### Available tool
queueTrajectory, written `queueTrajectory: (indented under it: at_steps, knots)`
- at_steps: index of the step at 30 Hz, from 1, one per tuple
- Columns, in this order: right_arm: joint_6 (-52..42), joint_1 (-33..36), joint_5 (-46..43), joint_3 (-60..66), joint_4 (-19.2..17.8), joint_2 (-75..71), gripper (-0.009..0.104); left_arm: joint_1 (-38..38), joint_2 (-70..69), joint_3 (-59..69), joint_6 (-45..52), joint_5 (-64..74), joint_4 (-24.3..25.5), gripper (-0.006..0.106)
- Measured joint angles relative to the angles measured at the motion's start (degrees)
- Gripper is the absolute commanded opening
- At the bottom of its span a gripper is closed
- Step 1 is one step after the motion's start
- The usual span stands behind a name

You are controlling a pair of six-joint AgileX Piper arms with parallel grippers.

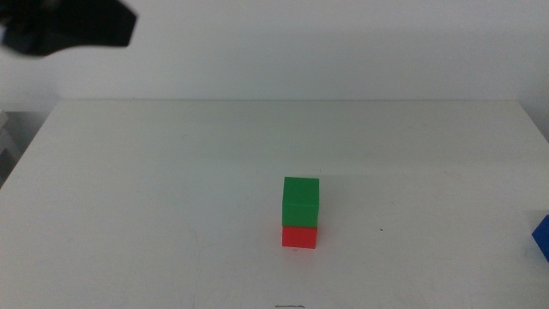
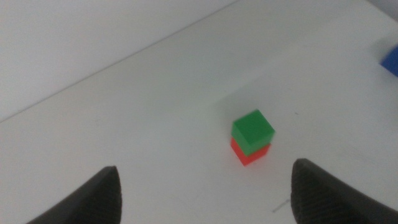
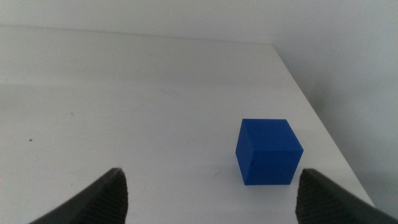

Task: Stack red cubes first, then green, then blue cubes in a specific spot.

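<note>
Two of the three cubes are already in place: the green cube [image 1: 300,202] sits squarely on the red cube [image 1: 298,236], and I take that small tower as my landmark. The blue cube [image 1: 542,237] lies well apart from it, off to the tower's right at the edge of the middle view and close to the tabletop's [image 1: 171,189] right-hand border.

My right pincer [image 3: 211,186] hangs low above the tabletop with its jaws spread wide and nothing between them; the blue cube [image 3: 268,151] stands just ahead of it and a little toward one jaw, not centred in the gap. My left pincer [image 2: 205,193] is raised above the tower, jaws likewise wide apart and empty, looking down on the green cube [image 2: 252,130] and the red cube [image 2: 251,153] beneath it. In the middle view only a dark blur of that arm shows, far up and to the tower's left.

As I judge it, the step in hand is fetching the blue cube with my right pincer. To do it well I should first shift sideways until the cube is midway between the jaws, square them to two flat faces, descend so the pads grip its middle, and close gently. Then lift clear, carry it high over the tower, and lower it straight down, so the green cube is not nudged off the red.
</note>
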Motion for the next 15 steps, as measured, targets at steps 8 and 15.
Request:
queueTrajectory:
  at_steps: [8, 15]
  knots:
    - [0.0, 0.0, 0.0, 0.0, 0.0, 0.0, 0.083, 5.7, -5.8, 5.6, 9.9, -0.5, -12.9, 0.093]
    - [0.0, 0.0, 0.0, 0.0, 0.0, 0.0, 0.083, 5.7, -4.5, 5.7, 11.3, -1.2, -16.3, 0.093]
